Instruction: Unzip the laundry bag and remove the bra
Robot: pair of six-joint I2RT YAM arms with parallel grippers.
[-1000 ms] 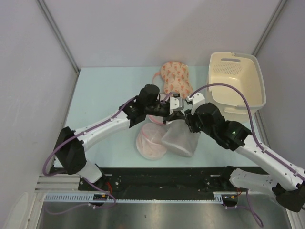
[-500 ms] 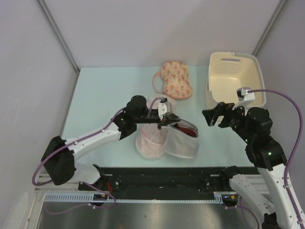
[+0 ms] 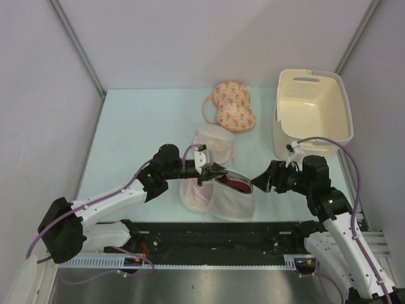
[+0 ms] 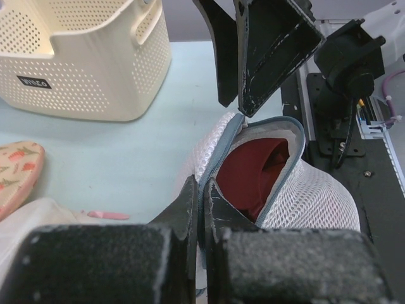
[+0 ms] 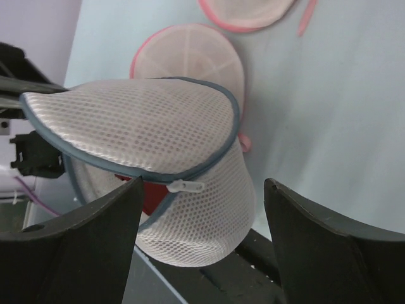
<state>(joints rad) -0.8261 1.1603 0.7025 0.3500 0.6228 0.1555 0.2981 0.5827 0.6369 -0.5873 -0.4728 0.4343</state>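
As left end effector (image 3: 214, 172) grips laundry bag (image 3: 231, 200) (open), bra (image 3: 239, 184) shows.

The top camera looks down on the whole table (image 3: 133, 126). The wrist cameras, close in, face each other across the laundry bag (image 5: 139, 120).

Bright, even, diffuse light; shadows are faint. Both wrist views blur their own near pincer fingers; the overhead view is sharp.

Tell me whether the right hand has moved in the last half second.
Yes. The right hand has drawn away from the basket, toward the laundry bag.
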